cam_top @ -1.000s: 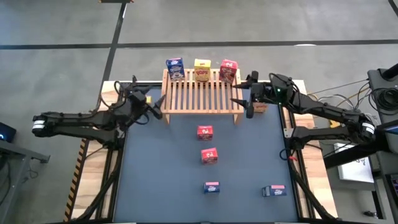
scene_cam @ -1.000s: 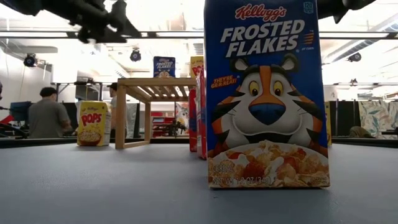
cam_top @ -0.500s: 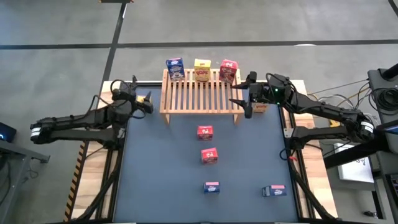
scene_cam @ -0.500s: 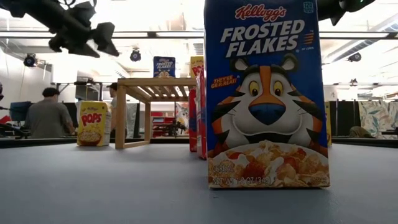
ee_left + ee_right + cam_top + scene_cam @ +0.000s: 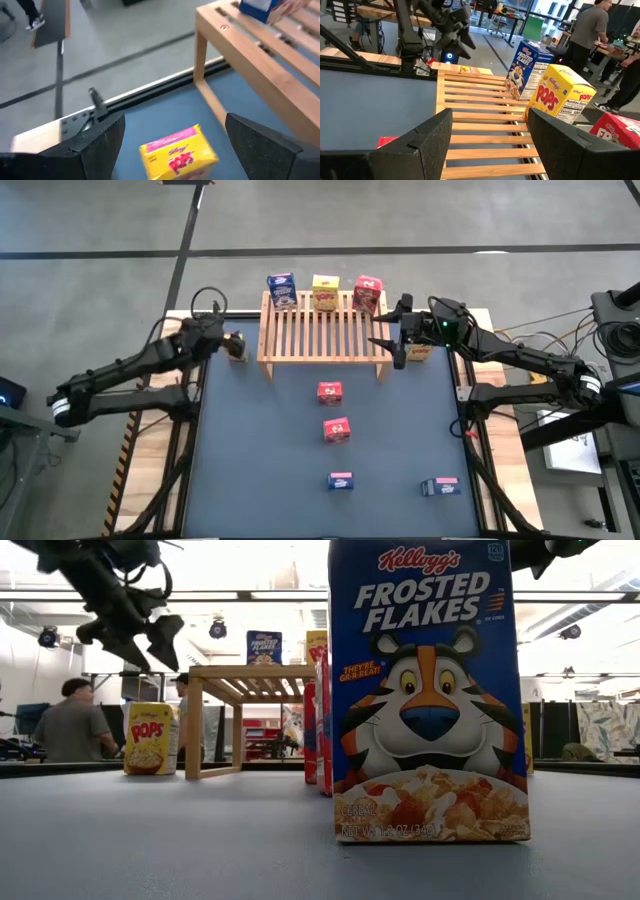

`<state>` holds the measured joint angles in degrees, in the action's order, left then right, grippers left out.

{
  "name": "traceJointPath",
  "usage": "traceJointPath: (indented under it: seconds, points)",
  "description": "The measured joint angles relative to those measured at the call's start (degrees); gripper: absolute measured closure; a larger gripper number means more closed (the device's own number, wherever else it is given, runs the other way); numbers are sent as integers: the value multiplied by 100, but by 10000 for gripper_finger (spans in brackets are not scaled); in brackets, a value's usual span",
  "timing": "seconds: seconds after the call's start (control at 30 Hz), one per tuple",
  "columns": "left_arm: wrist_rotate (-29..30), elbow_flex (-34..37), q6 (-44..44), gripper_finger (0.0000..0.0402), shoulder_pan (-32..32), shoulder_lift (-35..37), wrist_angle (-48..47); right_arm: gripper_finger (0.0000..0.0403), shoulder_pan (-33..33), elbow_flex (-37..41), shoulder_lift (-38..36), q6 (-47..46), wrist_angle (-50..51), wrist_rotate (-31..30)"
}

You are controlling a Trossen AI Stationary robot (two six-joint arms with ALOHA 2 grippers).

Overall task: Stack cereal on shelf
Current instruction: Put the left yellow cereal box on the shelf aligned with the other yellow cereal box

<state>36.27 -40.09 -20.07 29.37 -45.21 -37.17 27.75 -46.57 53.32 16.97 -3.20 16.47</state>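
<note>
The wooden shelf (image 5: 322,330) stands at the table's far side on its short legs, with a blue (image 5: 281,288), a yellow (image 5: 325,292) and a red box (image 5: 367,294) upright on its far edge. My left gripper (image 5: 228,341) hangs open, tipped down over a yellow Pops box (image 5: 177,157) that stands on the table left of the shelf. My right gripper (image 5: 400,348) is open at the shelf's right end, beside another yellow box (image 5: 419,353). Two red boxes (image 5: 330,392) (image 5: 337,429) and two blue ones (image 5: 341,480) (image 5: 440,487) sit on the table nearer me.
The blue table top (image 5: 250,460) shows bare to the left of the loose boxes. In the low view a blue Frosted Flakes box (image 5: 430,690) fills the foreground. People (image 5: 72,725) stand in the room beyond the table, and the table's wooden border (image 5: 170,340) runs close to the left gripper.
My left gripper has moved from beside the shelf's left leg slightly toward the table's left, come down, and tipped its fingers downward over the yellow box. The boxes and the right arm have stayed where they were.
</note>
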Motion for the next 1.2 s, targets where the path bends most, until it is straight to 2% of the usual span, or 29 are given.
traceJointPath:
  seconds: [0.17,0.3,0.4,0.5,0.6,0.73,0.87,1.2]
  points:
    - [-480,-1244,265,74,78,-768,-1334,154,0,0,2,13,-12,0]
    - [-932,-2184,825,74,151,-1631,-2537,154,0,0,2,13,-52,0]
    - [-1240,-2643,1504,74,351,-2267,-3273,154,0,0,2,10,-53,2]
    - [-1681,-2905,2201,74,579,-2685,-3494,154,0,0,2,-3,-52,27]
    - [-2142,-3069,2615,74,861,-2917,-3354,154,0,0,2,-112,-52,48]
    - [-2211,-3128,3080,74,1160,-3007,-3411,154,0,0,0,-193,-28,50]
    - [-2302,-2971,3235,74,1522,-2934,-3405,154,0,0,0,-119,-36,50]
    - [-3081,-2675,3479,74,2278,-2653,-3329,154,0,0,0,43,-98,50]
